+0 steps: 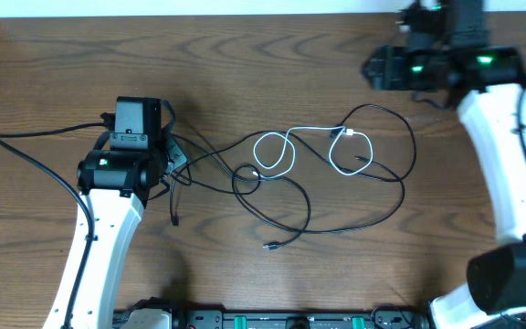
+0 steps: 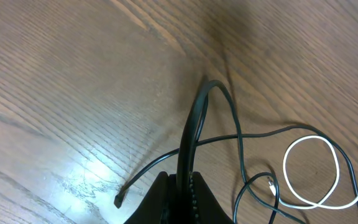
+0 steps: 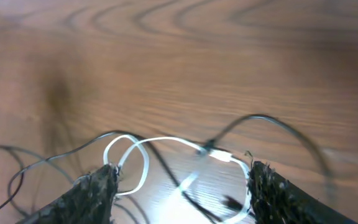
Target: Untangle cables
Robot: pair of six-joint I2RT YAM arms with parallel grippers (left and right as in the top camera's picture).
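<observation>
- Left pincer (image 2: 180,183): pressed together, pinching one doubled black cable (image 2: 192,121) that arches up from my fingers.
- Right pincer (image 3: 182,186): spread, holding nothing, above the table (image 1: 245,55).
- White cable (image 1: 313,130): two loops lying mid-table.
- Black cables (image 3: 263,116): slack tangle crossing the white loops, reaching my left pincer.
- Plug (image 1: 269,246): lies free, nearer the front edge.

One white cable (image 1: 310,129). The black cables (image 1: 415,146) cross too often for a sure count: at least two. Two arms, one left (image 1: 108,219) and one right (image 1: 500,137). Two tools, the left tool (image 2: 179,186) and the right tool (image 3: 179,177). One wooden worktop (image 1: 245,55).
</observation>
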